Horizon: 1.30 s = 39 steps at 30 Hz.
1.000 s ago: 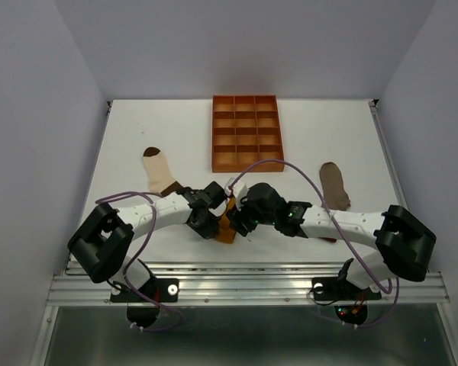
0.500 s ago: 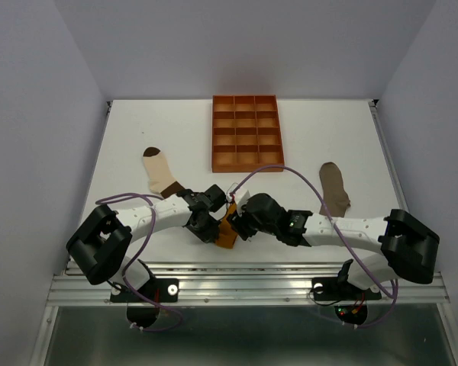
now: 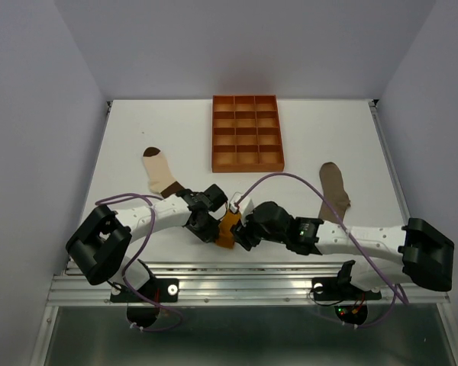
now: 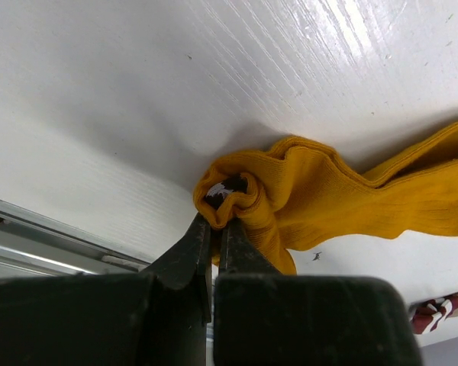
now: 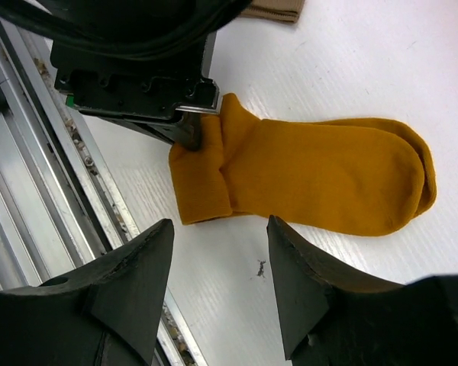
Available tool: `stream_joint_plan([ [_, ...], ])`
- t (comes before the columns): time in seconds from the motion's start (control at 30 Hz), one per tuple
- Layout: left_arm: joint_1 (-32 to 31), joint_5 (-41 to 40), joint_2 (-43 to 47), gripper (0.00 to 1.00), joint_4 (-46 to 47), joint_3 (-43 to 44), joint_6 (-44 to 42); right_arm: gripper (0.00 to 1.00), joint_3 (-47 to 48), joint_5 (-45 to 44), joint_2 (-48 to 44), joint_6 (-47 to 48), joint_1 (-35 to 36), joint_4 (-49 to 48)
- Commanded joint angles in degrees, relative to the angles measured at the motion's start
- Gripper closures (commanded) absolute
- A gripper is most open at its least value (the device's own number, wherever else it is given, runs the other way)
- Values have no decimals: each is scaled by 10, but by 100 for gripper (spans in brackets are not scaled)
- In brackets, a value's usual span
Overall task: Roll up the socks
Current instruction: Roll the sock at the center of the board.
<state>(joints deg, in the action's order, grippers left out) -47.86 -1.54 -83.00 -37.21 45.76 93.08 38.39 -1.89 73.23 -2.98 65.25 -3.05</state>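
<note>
The left gripper (image 4: 217,219) is closed tight on a bunched fold at one end of the mustard-yellow sock (image 4: 343,194), its two fingertips pinching the rolled fabric with almost no gap between them. The rest of that sock lies flat on the white table (image 3: 137,130), near its front edge, between the two wrists. The right gripper (image 5: 220,244) stands about half open just above the sock (nothing between its fingers, touching no fabric that can be seen). The cream sock (image 3: 160,171) lies to the left, well apart, and the taupe sock (image 3: 334,185) to the right. Both lie flat and unrolled. The orange tray (image 3: 246,97) sits farther back, at the middle of the table.
</note>
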Motion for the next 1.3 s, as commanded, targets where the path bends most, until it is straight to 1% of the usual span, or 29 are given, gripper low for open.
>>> stream_joint_plan([
  [0.0,0,-9,5,100,-11,-11,10,42,15,7,17,11,29,-15],
  [0.17,0,-6,6,100,-11,-13,13,42,53,-40,52,43,59,11],
  [0.2,0,-6,9,100,-12,-13,14,42,57,-50,58,45,74,15],
  [0.4,0,-2,12,100,-9,-12,11,42,76,-79,104,60,95,8],
  [0.63,-1,3,10,100,-9,-14,11,43,94,-96,149,72,95,6],
  [0.93,0,6,11,100,-10,-12,15,47,99,-110,193,61,101,24],
  [1.27,0,13,8,100,-1,-8,13,48,107,-158,241,55,117,58],
])
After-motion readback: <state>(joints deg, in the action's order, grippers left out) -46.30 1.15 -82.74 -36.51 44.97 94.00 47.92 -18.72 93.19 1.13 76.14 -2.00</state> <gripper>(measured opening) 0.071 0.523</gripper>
